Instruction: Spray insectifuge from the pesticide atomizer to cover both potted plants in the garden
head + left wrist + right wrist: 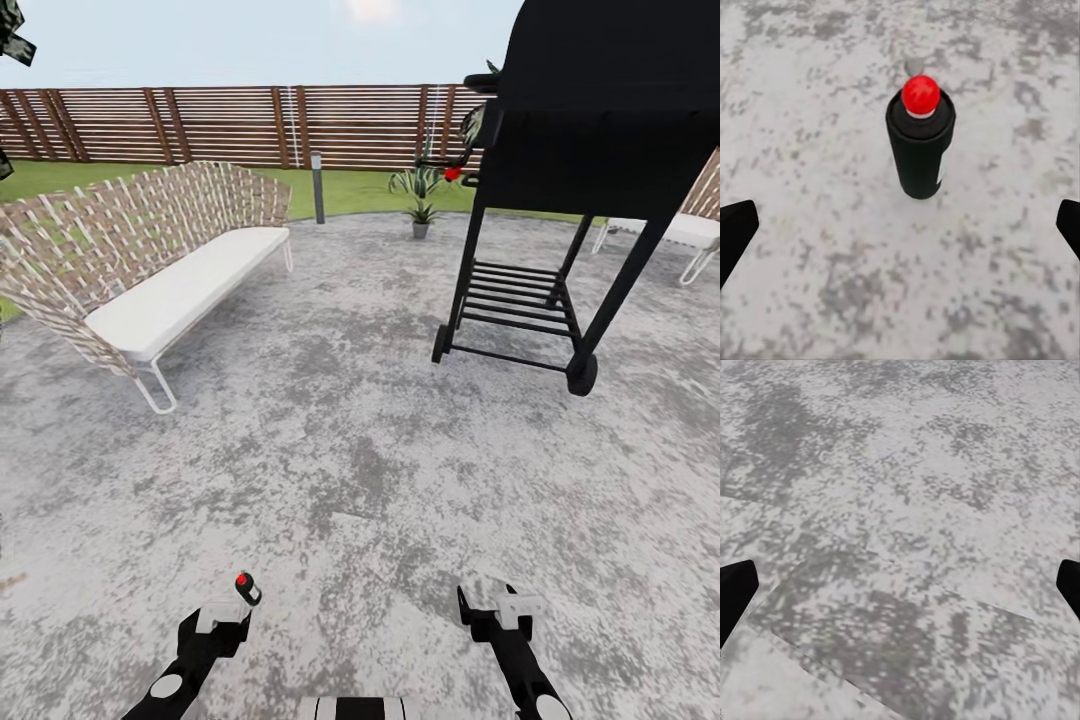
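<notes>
The atomizer (919,142) stands upright on the patio (360,470) directly ahead of the left gripper (222,617), whose fingers are spread wide with nothing held. The right gripper (497,605) is also apart and empty. The pickup is the step in hand: next, bring the left gripper around the bottle and close. 1 potted plant (421,215) sits at the patio's far edge.

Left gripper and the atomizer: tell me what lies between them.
Nothing. In the left wrist view only bare grey patio separates the open left gripper from the upright pesticide atomizer, which stands ahead of the fingertips, untouched.
</notes>
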Controlling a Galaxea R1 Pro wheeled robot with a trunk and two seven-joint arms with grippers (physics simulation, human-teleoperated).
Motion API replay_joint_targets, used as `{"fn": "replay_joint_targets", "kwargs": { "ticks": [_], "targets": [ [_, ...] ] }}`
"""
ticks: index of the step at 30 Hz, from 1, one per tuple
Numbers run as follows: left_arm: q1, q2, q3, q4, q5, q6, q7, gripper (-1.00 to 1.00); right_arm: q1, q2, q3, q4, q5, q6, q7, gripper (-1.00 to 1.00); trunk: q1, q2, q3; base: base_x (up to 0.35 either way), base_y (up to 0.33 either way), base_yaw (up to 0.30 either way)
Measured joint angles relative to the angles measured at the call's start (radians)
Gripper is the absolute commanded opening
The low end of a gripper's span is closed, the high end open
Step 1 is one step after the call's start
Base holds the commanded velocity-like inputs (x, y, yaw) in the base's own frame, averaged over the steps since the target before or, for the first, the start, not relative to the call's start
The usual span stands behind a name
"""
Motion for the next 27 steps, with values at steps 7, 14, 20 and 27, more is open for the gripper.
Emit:
{"fn": "replay_joint_targets", "kwargs": {
  "ticks": [7,14,20,27],
  "targets": [
    [0.0,-0.001,-0.001,0.0,0.0,0.0,0.0,1.0,0.001,0.0,0.0,0.0,0.0,0.0,0.0,1.0,0.0,0.0,0.0,0.109,-0.052,0.01],
    [0.0,-0.002,-0.001,0.0,0.0,0.0,0.0,1.0,0.0,0.0,0.0,0.0,0.0,0.0,0.0,1.0,0.0,0.0,0.0,0.169,-0.109,0.0],
    [0.0,-0.002,0.0,-0.005,0.001,0.0,0.0,1.0,0.0,0.0,0.0,0.0,0.0,0.0,0.0,1.0,0.0,0.0,0.0,0.02,-0.013,0.0],
    [0.0,-0.002,0.0,-0.008,0.001,0.0,0.0,1.0,0.0,0.0,0.0,-0.001,0.0,0.0,0.0,1.0,0.001,-0.001,-0.012,0.001,-0.001,0.0]
  ]
}}
